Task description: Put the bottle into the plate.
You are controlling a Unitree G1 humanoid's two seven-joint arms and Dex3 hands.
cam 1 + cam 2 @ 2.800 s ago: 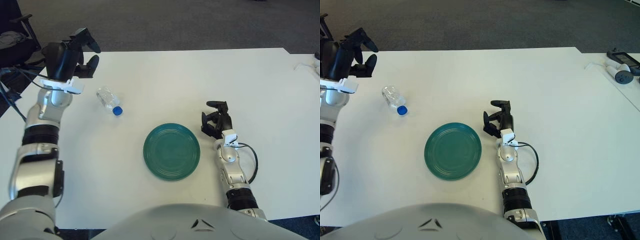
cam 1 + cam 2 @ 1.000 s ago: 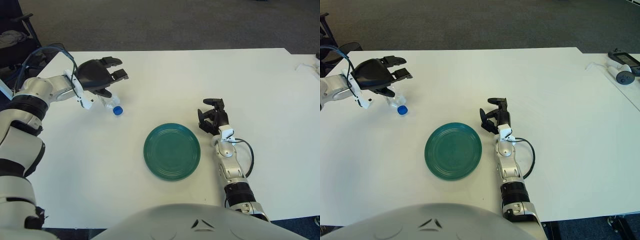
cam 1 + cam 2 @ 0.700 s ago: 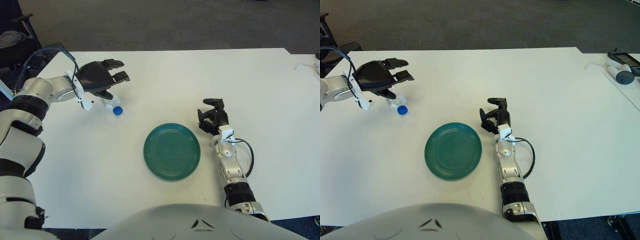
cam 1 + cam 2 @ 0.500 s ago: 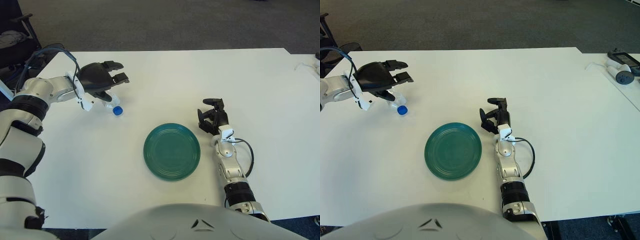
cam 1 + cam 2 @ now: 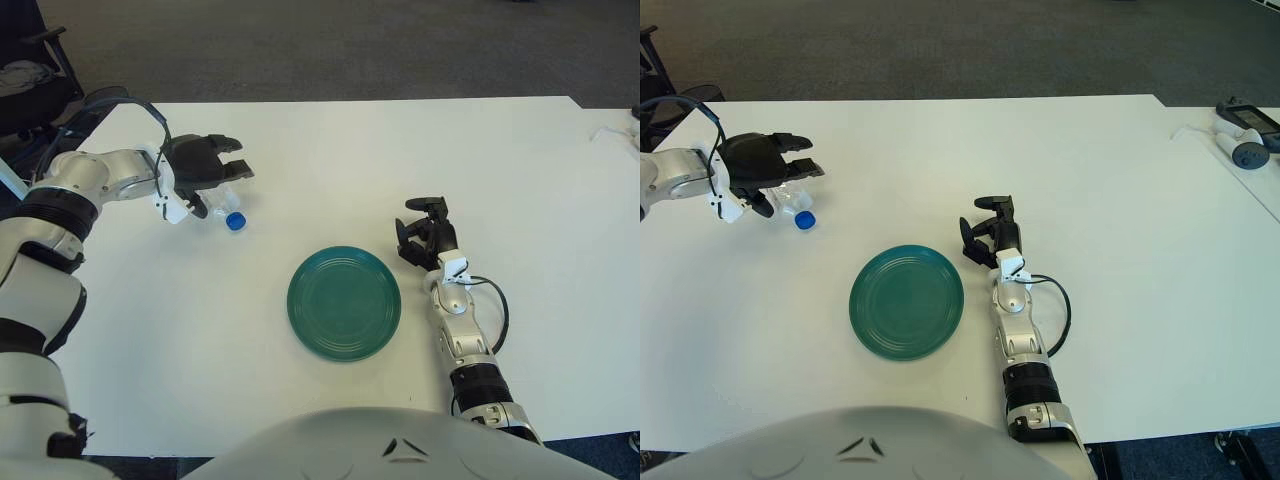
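Left hand point(image 5: 200, 172) is down over the bottle point(image 5: 222, 206) now, fingers spread wide with the thumb on the near side and the other two reaching over the far side. From where I'm standing it looks like it's cupping around the body of the bottle but hasn't actually squeezed yet, so I'd call it open and not holding anything. Can't tell for sure if a fingertip is already brushing the plastic.

The bottle is a small clear one lying on its side near the left edge of the table point(image 5: 400, 150), blue cap point(image 5: 235, 221) pointing toward the near edge and poking out from under the hand. The green plate point(image 5: 344, 304) sits closer to the near edge, about the middle of the table, well apart from the bottle.

So this is the grab step, nothing lifted yet. My guess for the next move: close the fingers around the bottle's body, get a firm hold since it's round and could roll or squirt out, then lift and carry it over to the plate.

Right hand point(image 5: 426, 237) is just idling beside the plate, on its right side, fingers curled and empty.
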